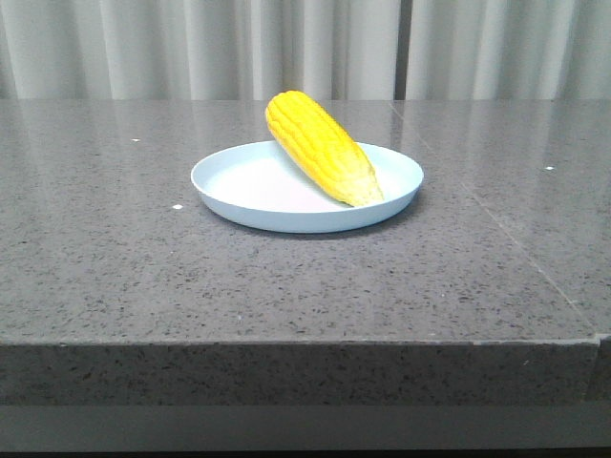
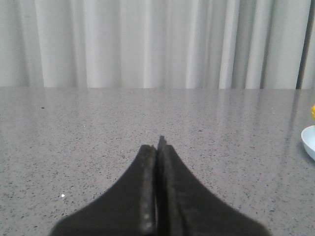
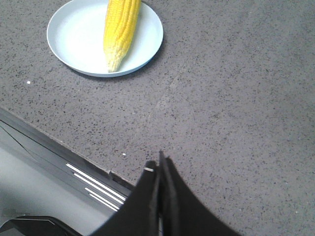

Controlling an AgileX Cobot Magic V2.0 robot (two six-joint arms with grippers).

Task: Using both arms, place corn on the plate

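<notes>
My left gripper (image 2: 156, 147): fingers pressed together with nothing between them, low over the bare grey speckled table (image 2: 98, 132), well apart from the plate, whose rim just shows at the edge of my left wrist view.
Plate (image 1: 239, 181): pale blue-white, round and shallow, sitting flat on the table about mid-depth and near the middle from side to side.
Corn (image 1: 320, 146): bright yellow, lying on the plate's right half; its blunt end rests up over the far rim, its paler tip points toward the table's front edge and touches the plate floor just inside the near-right rim.
My right gripper (image 3: 160, 164): fingers closed tight on nothing, hovering above the table's front edge, well apart from the plate and corn.
Curtain (image 1: 305, 48): pale and pleated, behind the table.
</notes>
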